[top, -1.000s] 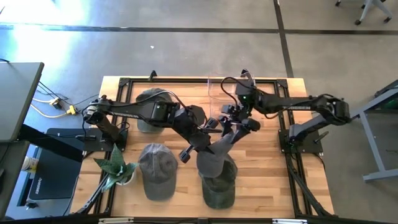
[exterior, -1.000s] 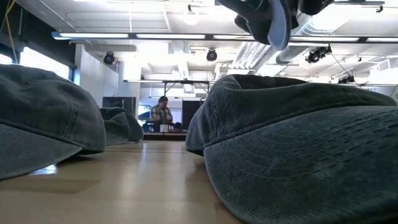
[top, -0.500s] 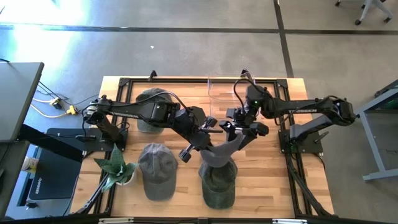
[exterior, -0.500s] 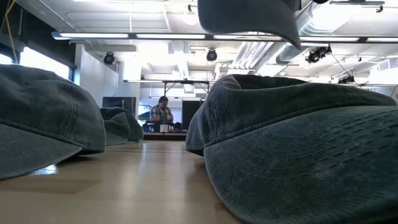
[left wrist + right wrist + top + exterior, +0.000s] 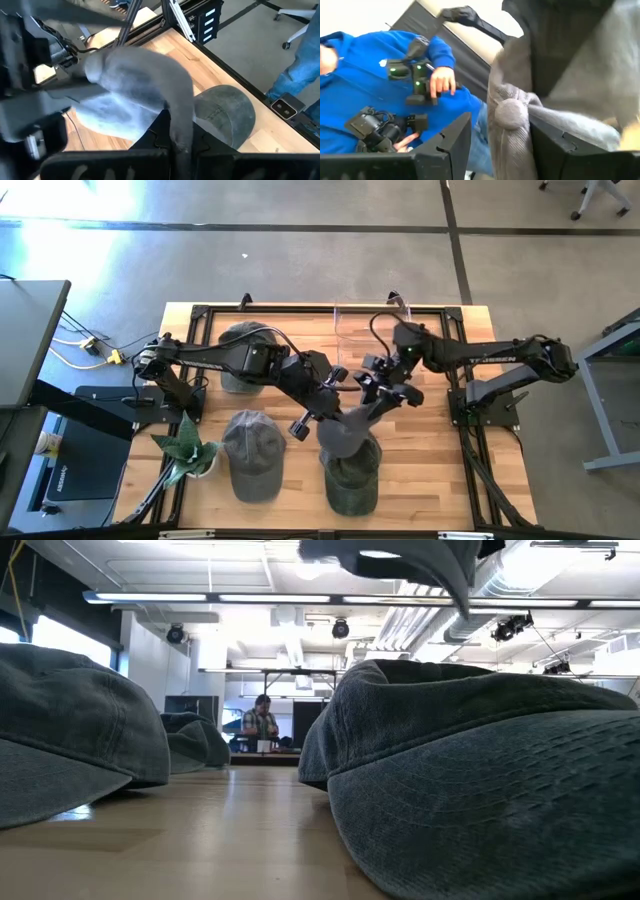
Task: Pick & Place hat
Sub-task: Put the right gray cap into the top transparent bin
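Observation:
A grey hat (image 5: 342, 434) hangs in the air between my two grippers, above a dark green hat (image 5: 352, 485) that rests on its brim and rim on the table's near middle. My left gripper (image 5: 333, 408) is shut on the grey hat from the left. My right gripper (image 5: 381, 401) is closing on it from the right. In the low view the grey hat (image 5: 400, 558) shows at the top, clear of the table. The dark green hat also shows in the left wrist view (image 5: 225, 112). My left gripper pinches an edge of the grey hat (image 5: 180, 137) between its two fingers, slanting in from the table's left. The hat is lifted clear and spreads away from the fingers. One layer or several, I cannot tell. My right gripper is closing on the grey hat's crown beside the top button (image 5: 512, 114), bunched cloth between its two fingers (image 5: 447, 142). It comes slanting from the table's right. The hat is lifted clear of the table.
A second grey hat (image 5: 253, 456) lies at the near left, and another (image 5: 240, 352) at the far left. A plant (image 5: 185, 445) stands at the left edge and a clear box (image 5: 360, 322) at the far middle. A person in blue (image 5: 380, 85) stands at the table's near side.
My right gripper has moved a little toward the table's near edge and turned. The grey hat, which hung narrow and on edge, has come round to lie wider and more level between the two grippers, still clear of the table.

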You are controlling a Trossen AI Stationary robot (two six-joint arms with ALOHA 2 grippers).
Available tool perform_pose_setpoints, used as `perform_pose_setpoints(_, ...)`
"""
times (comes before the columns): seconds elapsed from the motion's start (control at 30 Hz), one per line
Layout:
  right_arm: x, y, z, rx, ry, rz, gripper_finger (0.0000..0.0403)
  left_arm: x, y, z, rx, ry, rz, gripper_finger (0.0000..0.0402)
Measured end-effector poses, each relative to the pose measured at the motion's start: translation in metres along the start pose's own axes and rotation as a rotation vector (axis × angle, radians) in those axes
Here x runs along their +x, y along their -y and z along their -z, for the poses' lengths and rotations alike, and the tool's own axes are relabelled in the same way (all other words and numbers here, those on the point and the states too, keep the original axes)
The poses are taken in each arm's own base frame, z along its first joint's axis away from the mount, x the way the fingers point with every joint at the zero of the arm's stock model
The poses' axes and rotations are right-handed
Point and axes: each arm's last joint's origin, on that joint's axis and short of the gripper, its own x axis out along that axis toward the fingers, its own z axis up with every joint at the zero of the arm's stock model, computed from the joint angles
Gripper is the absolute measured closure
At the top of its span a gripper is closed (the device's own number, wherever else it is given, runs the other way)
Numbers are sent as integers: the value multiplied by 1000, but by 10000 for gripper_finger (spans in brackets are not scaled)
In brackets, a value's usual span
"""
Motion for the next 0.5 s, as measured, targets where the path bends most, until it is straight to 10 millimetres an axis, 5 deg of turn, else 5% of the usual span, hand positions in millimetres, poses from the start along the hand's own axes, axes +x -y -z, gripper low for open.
perform_pose_setpoints(0.3, 5, -2, 9, -35, -103, -76, 192, 0, -1, 1, -23, -24, -52, 401)
perform_pose_setpoints(0.5, 0, -20, 6, -139, -60, -86, 253, 0, 0, 5, -80, -62, -40, 401)
